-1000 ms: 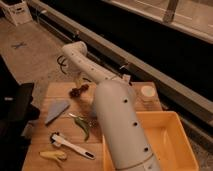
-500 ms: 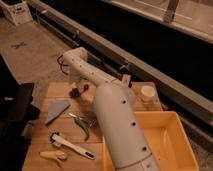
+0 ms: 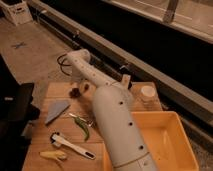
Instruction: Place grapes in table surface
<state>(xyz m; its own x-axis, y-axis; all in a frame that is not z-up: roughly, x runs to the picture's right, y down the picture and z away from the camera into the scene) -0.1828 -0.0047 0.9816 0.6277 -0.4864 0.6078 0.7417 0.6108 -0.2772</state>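
The grapes [image 3: 75, 92], a small dark reddish cluster, are at the far left part of the light wooden table surface [image 3: 56, 91]. I cannot tell whether they rest on the wood or hang just above it. My arm reaches from the bottom centre up over the table and bends down at the far edge. The gripper [image 3: 81, 88] is right at the grapes, mostly hidden behind the arm's wrist.
A big yellow bin [image 3: 165, 145] fills the table's right side, with a white cup [image 3: 147, 93] behind it. A grey wedge [image 3: 56, 111], a green pepper [image 3: 83, 128], a white-handled tool [image 3: 73, 146] and a yellow piece [image 3: 53, 156] lie on the left. A dark object [image 3: 19, 106] stands at the left edge.
The arm's wrist has sunk slightly toward the table at its far left. The grapes stay in nearly the same spot, and the other things have not moved.
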